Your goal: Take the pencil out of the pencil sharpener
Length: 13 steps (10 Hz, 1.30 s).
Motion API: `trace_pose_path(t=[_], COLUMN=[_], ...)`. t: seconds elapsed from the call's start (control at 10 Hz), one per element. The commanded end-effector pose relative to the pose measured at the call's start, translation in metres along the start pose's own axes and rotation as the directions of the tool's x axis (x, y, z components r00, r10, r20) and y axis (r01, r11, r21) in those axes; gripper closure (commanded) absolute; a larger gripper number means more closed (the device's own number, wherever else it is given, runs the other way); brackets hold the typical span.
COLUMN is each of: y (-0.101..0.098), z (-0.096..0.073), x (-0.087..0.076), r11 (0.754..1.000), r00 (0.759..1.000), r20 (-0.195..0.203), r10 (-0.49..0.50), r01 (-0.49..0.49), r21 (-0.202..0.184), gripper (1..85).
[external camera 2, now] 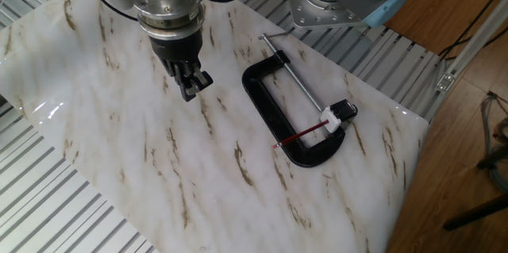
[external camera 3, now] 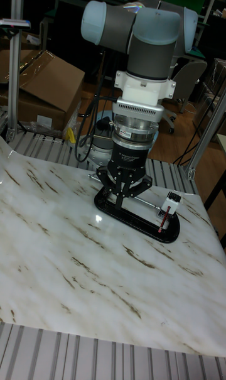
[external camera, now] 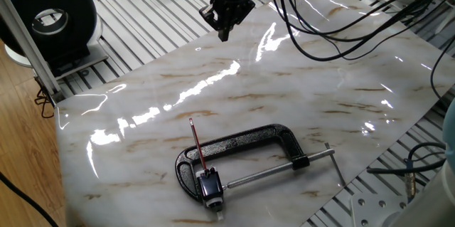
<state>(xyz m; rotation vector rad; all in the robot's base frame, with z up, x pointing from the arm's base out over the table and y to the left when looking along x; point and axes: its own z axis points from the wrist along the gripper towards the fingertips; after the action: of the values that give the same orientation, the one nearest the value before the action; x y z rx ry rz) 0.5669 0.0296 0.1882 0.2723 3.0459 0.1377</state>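
1. Hanging above the marble table (external camera 2: 119, 166) toward ten o'clock of the clamp (external camera 2: 270, 110), well apart from it: the gripper (external camera 2: 190, 86), fingers pressed together, holding nothing, touching nothing.
2. Lying across the clamp's curved end: the pencil (external camera 2: 305, 133), its tip seated in the pencil sharpener (external camera 2: 337, 116) at two o'clock.
3. Judged best: opening first, descending over the free red shaft toward eight o'clock, pinching crosswise, pulling straight along its axis.
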Motion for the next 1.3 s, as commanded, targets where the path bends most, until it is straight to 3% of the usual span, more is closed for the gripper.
trace_pose_path(t=[0.0,0.2,0.8,1.0,1.2], y=[0.001,-0.005,-0.001,0.004,0.029], z=[-0.001,-0.001,-0.001,-0.001,0.01], x=[0.0,0.001,-0.001,-0.002,0.0], r11=[1.0,1.0,0.999,0.999,0.999], r00=[1.0,1.0,0.999,0.999,1.0], r20=[-0.002,-0.005,0.002,0.007,0.015], r10=[-0.007,-0.025,-0.042,-0.035,-0.025], r01=[0.007,0.026,0.042,0.035,0.026], r21=[-0.005,0.015,0.003,-0.019,-0.039], gripper=[84.7,84.7,84.7,84.7,84.7])
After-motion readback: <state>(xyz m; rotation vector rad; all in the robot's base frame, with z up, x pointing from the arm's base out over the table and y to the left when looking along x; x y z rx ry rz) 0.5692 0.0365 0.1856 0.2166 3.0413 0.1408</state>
